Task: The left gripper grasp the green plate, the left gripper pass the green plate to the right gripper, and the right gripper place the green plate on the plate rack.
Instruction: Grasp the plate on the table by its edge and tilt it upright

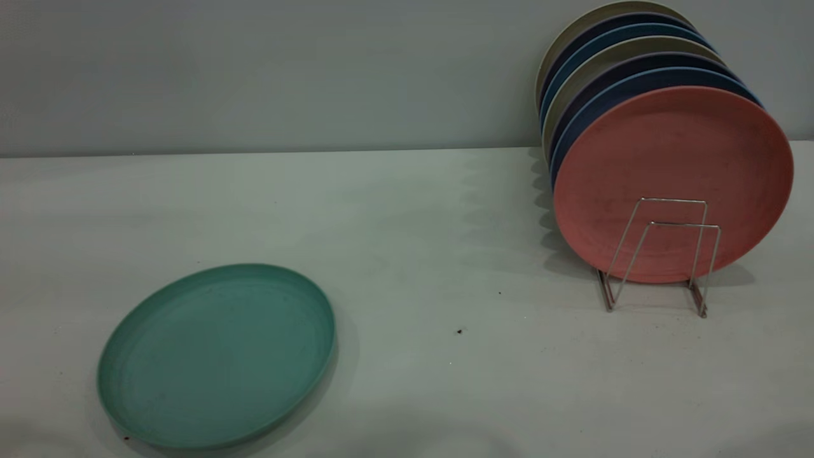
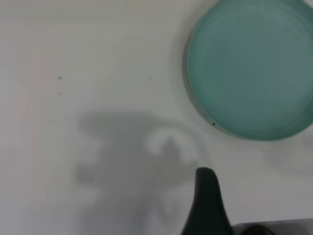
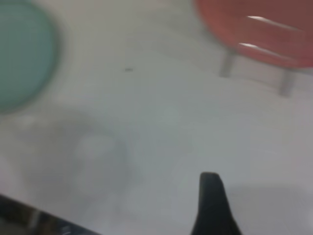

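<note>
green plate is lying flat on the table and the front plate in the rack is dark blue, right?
Not quite. The green plate does lie flat on the table, but the front plate in the plate rack is the salmon-pink plate, not dark blue. The dark blue plates stand behind it. The exterior view shows this.

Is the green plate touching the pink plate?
Apart. The exterior view shows the green plate flat on the table, bare tabletop between it and the racked pink plate.
</note>
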Robot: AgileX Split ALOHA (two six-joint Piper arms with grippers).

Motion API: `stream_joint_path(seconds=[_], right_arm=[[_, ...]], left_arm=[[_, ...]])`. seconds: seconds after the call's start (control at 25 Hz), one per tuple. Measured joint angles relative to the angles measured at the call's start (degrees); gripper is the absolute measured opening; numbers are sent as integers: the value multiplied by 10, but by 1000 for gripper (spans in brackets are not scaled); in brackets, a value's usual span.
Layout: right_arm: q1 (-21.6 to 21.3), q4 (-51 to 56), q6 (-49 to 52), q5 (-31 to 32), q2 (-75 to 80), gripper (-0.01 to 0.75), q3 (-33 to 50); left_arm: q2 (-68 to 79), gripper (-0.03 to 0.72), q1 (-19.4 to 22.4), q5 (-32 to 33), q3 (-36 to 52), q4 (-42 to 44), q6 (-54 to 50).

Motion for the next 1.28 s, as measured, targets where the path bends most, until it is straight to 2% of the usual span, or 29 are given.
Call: stream_joint_path(seconds=[0.24,0.36,0.64,0.84,1.04,1.28], right_arm=[[0,247,-204,-32,133,529,-1],[14,333,-277,-39,186,529,-8],[129,365,-301,-52,317,529,-73],[176,380,-302,-48,390,529,-112],[188,386,-308,-47,405,529,-119],[188,386,-308,-48,406,529,-119]], left_arm=[[138,581,0,-64,-2,-11,10],[216,581,0,-74,-12,-23,20],[369,581,0,-80,-94,-50,74],[463,581,0,-65,-157,-50,99],[532,581,0,-67,-199,-49,102],[596,581,0,-96,-203,-50,103]])
